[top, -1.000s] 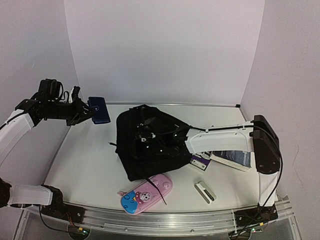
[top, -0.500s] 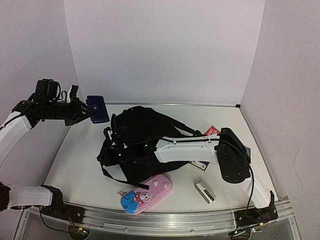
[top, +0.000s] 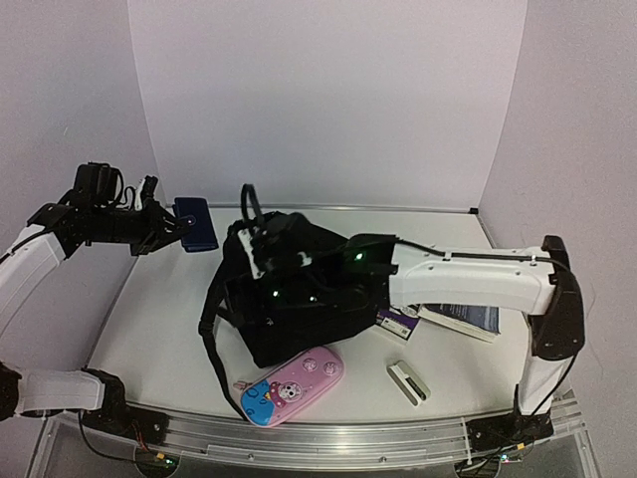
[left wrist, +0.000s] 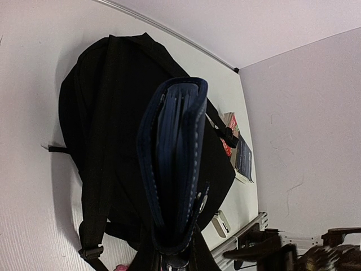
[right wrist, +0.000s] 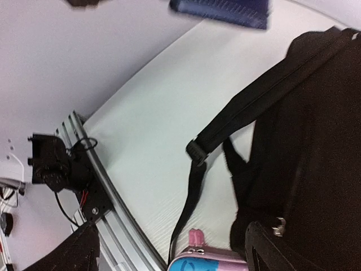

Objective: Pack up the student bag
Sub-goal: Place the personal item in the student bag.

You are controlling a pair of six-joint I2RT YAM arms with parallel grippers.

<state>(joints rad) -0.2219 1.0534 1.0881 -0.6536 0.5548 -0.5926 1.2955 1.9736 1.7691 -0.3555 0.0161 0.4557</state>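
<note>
Two hands in play. Left hand (top: pixel 171 227) is clamped narrow on the wallet (top: pixel 197 221), held in the air over the rear-left of the tabletop (top: pixel 149 319), arm stretched level, wallet on edge. Bag (top: pixel 299 299) sits mid-tabletop, just right of and below the wallet. The right hand's cable pokes up at the bag's rear-left corner, the side nearest the left hand. Right arm reaches across the bag from the right. Right hand (right wrist: pixel 172 243) has fingers spread wide, nothing between them, above the bag's left side and a loose strap (right wrist: pixel 194 186). Bag opening not visible, can't tell if unzipped. Likely next: right hand takes hold of the bag.
</note>
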